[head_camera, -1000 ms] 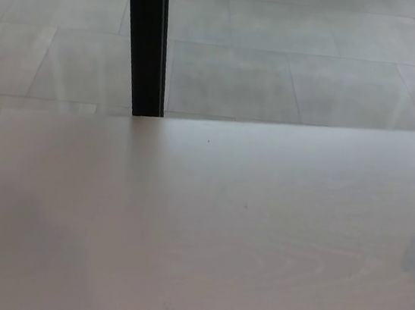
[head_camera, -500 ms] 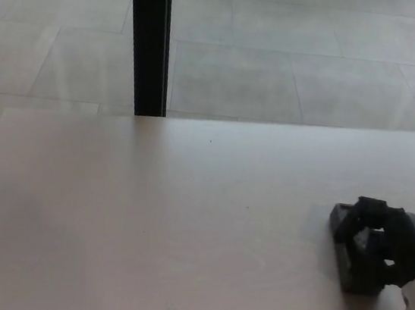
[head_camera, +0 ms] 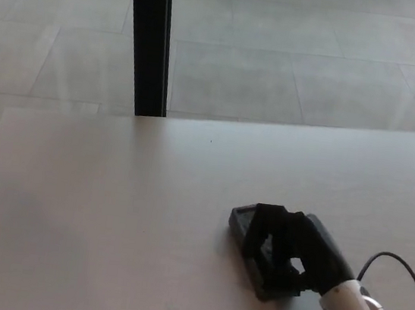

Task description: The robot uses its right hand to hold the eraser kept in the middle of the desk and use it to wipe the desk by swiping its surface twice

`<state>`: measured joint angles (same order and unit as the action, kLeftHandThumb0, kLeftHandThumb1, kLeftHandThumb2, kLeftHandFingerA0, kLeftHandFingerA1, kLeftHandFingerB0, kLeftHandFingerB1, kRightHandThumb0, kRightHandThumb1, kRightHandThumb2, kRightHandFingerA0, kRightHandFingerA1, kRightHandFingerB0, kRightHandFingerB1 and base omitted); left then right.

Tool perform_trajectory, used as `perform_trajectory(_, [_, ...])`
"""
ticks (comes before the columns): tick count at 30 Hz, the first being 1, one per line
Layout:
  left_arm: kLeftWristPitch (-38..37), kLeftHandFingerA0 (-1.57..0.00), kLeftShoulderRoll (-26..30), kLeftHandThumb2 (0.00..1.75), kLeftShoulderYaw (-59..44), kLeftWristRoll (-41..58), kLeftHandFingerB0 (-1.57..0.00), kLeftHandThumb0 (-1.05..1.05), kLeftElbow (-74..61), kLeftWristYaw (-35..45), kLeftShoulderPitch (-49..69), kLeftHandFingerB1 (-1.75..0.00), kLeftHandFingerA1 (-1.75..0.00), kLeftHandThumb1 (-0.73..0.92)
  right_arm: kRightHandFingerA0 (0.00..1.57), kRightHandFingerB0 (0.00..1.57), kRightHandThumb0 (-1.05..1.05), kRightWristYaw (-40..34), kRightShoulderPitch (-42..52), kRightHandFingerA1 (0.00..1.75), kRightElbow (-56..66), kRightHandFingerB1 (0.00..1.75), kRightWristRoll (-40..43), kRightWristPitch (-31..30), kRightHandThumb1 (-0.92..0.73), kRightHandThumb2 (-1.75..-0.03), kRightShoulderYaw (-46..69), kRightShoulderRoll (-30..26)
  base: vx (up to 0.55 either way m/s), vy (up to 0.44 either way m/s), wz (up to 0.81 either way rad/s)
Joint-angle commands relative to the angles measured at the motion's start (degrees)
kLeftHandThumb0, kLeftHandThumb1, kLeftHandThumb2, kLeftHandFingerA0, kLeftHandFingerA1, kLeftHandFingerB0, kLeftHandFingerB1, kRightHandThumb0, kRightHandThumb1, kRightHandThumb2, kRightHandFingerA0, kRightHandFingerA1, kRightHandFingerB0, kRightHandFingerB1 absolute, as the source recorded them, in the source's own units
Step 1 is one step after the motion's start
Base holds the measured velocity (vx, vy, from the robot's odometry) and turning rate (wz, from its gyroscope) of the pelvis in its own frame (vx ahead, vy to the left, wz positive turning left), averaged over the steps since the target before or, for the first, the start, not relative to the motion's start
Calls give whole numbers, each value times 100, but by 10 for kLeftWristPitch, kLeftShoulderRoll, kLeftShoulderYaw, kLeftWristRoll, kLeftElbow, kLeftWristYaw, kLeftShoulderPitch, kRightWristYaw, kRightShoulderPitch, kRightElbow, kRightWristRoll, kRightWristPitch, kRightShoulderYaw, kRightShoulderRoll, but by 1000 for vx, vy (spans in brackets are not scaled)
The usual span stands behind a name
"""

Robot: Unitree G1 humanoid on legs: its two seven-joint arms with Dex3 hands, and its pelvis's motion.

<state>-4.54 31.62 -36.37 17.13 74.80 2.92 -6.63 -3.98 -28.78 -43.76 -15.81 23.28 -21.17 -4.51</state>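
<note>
Fingers [head_camera: 267, 235] of the right hand [head_camera: 287, 249] are wrapped over the black eraser [head_camera: 247, 229] and hold it tight against the desk [head_camera: 108, 211]. Thumb and fingers are both black like the eraser, so it is hard to see where one stops and the other starts.

A second ago the desk had nothing on it in this view. Half a second ago the hand and eraser showed up near the right edge of the desk. Now they have slid toward the robot's left and sit closer to the middle, near the front edge. The black post [head_camera: 150, 40] and the floor tiles [head_camera: 279, 73] look the same as half a second ago, so the camera did not move in that time. The hand really did.

So this looks like a wipe going on, with the eraser pressed flat and pushed across. I cannot tell if it is the first swipe or the second one.

No left hand shows up anywhere. A thin black cable [head_camera: 406, 273] loops behind the right wrist.
</note>
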Motion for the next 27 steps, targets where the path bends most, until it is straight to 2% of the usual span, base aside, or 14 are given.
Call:
perform_trajectory(1, [-9,-78,11,66,3,2,-67,-65,-2,-2,-4,-54,-60,88,92,75,-26,44,40,175,-12,167,-17,-24,-51,-126,-31,27,0,0,0])
perform_trajectory(3, [-12,-79,12,66,6,-1,-69,-64,-1,-3,-4,-55,-60,88,89,72,-29,42,48,175,4,167,-33,-33,-55,-121,-50,36,0,0,0])
perform_trajectory(4, [-14,-79,12,66,5,1,-69,-64,-1,-6,-4,-55,-61,88,80,68,-28,48,54,175,11,163,-33,-31,-57,-115,-58,38,0,0,0])
perform_trajectory(5, [-15,-79,13,66,5,0,-70,-65,-1,-7,-4,-56,-62,88,76,67,-26,55,62,175,16,162,-30,-19,-55,-117,-65,39,0,0,0])
perform_trajectory(11, [-12,-78,13,66,5,2,-66,-65,-1,-5,-3,-54,-60,88,79,66,-29,64,80,175,39,161,-36,-9,-56,-118,-87,37,0,0,0])
perform_trajectory(12, [-12,-79,13,66,2,5,-66,-65,-1,-3,-3,-55,-61,88,82,66,-27,62,83,175,47,161,-40,-10,-53,-123,-91,34,0,0,0])
perform_trajectory(15, [-14,-76,13,66,8,-1,-66,-65,-2,0,1,-55,-62,89,80,63,-31,77,77,175,61,166,-37,-22,-60,-111,-87,13,0,0,0])
perform_trajectory(17, [-20,-76,10,66,9,0,-67,-65,-4,-1,5,-56,-63,89,79,66,-28,72,69,175,53,163,-37,-15,-58,-114,-79,1,0,0,0])
perform_trajectory(18, [-20,-76,9,66,10,-1,-66,-65,-4,-2,5,-55,-61,89,80,62,-27,72,62,175,57,168,-38,-23,-57,-120,-70,-9,0,0,0])
perform_trajectory(23, [-11,-78,9,66,2,8,-63,-63,-1,-3,4,-54,-60,89,80,65,-24,79,42,175,63,162,-24,-33,-60,-115,-29,-45,0,0,0])
perform_trajectory(25, [-9,-78,10,66,5,4,-63,-63,-1,-5,4,-52,-59,90,83,65,-23,71,36,175,61,168,-18,-19,-53,-125,-4,-68,0,0,0])
perform_trajectory(27, [-8,-78,10,66,4,5,-63,-64,-1,-8,3,-53,-59,90,83,65,-23,69,32,175,50,170,-16,-7,-53,-125,13,-82,0,0,0])
